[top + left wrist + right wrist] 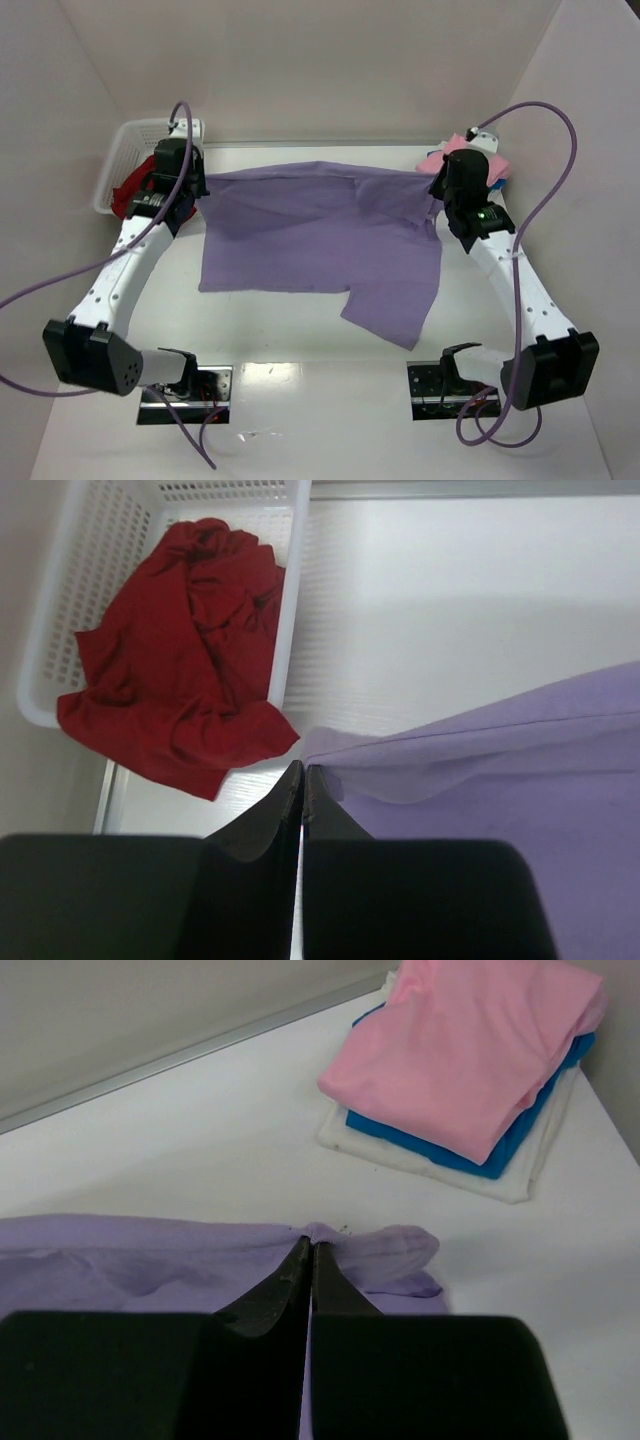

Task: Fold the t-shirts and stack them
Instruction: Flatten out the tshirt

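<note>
Lavender t-shirt (pixel 320 240) spread on white table (pixel 280 330), pale walls (pixel 300 60); left pincer (pixel 303 772), right pincer (pixel 310 1248) clamped on it.

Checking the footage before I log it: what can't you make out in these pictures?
- Top view: the left arm covers most of the red shirt in the basket; the right arm hides most of the pink shirt's stack.
- Right wrist view: the white layer under the blue shirt: shirt or not, unclear.
- Wrist views: the left hand and right hand, shut on the lavender shirt, hide its near part behind their black bodies.
</note>
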